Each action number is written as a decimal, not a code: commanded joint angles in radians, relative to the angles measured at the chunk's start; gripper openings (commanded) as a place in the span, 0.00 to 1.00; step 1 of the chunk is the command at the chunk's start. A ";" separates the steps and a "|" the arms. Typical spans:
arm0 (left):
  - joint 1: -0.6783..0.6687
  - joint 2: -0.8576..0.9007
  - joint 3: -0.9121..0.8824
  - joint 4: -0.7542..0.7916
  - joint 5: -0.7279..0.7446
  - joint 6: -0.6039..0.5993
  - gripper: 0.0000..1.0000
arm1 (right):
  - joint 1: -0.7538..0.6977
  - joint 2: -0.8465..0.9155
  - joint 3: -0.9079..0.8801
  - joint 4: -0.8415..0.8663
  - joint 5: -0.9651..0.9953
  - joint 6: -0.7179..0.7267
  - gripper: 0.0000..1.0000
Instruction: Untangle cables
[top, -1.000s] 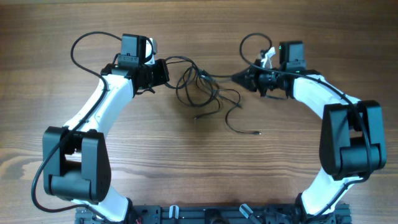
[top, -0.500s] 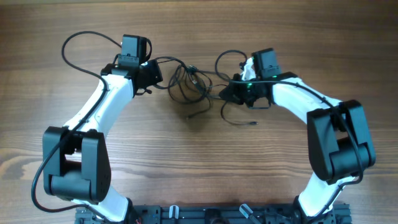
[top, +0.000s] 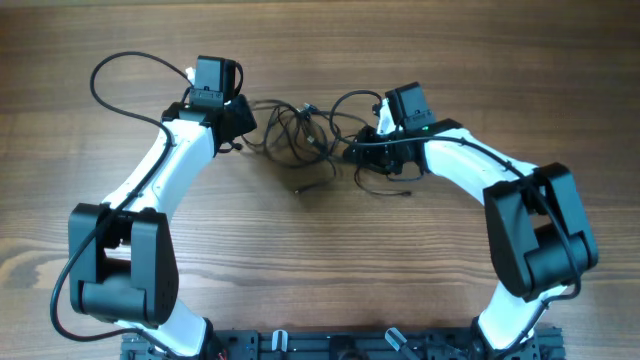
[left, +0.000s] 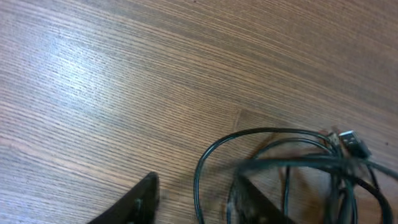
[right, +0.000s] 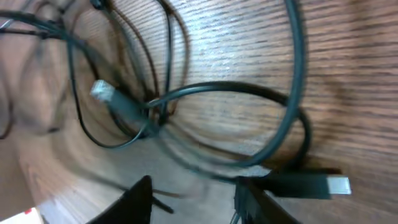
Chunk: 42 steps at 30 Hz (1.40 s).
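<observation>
Cables (top: 300, 130) tangled, left tool (left: 196, 183), right tool (right: 193, 182) parted

1. Two arms of white links and black joints, bases side by side.
2. The left arm (top: 170, 170): elbow bent outward, forearm slanting inward.
3. The left gripper (top: 243, 118), black, two-fingered: fingers (left: 140, 202) parted, gap between.
4. The right arm (top: 465, 165): mirrored pose, reaching further inward.
5. The right gripper (top: 358, 152), black, two-fingered: fingers (right: 134, 199) parted; tips facing the left gripper, apart from it.
</observation>
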 joint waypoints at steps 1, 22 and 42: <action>-0.003 -0.026 -0.005 0.005 -0.020 -0.005 0.71 | -0.005 -0.108 0.074 -0.044 -0.045 -0.072 0.61; -0.003 -0.026 -0.005 0.026 0.209 -0.005 0.58 | -0.003 -0.204 0.087 -0.108 0.233 -0.067 1.00; -0.003 -0.001 -0.006 0.032 0.169 -0.005 0.66 | -0.003 -0.204 0.087 -0.108 0.233 -0.067 1.00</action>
